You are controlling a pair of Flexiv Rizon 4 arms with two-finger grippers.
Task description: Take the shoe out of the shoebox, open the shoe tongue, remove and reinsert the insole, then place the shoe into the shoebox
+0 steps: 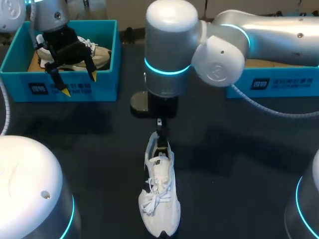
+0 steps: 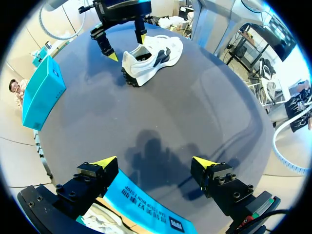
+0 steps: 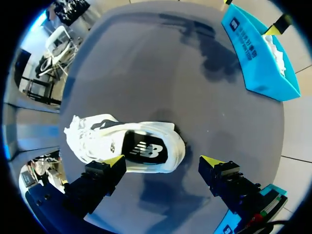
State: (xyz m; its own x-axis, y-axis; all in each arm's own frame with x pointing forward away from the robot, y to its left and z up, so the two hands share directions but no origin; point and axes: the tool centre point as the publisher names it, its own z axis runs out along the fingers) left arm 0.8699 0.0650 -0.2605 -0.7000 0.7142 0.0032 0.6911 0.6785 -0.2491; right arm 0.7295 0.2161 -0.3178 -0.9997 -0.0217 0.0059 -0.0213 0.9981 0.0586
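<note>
White shoe (image 1: 159, 194) out on the dark table (image 1: 239, 164); both pairs of jaws apart.

At 10 o'clock in the head view, open teal shoebox (image 1: 107, 87) holding a pale shoe (image 1: 101, 54); left gripper (image 1: 79, 83) above its near wall, fingers spread and clamped on nothing. At 2 o'clock, a second teal box (image 1: 271, 84), contents hidden behind the right arm (image 1: 169, 45). Toward 6 o'clock from centre, the white shoe on its sole, toe to 6, heel to 12; right gripper (image 3: 162, 161) straddling the heel, fingers wide, contact unclear. Bare table on both flanks of the shoe and between it and either box; shoebox near the table's edge.
</note>
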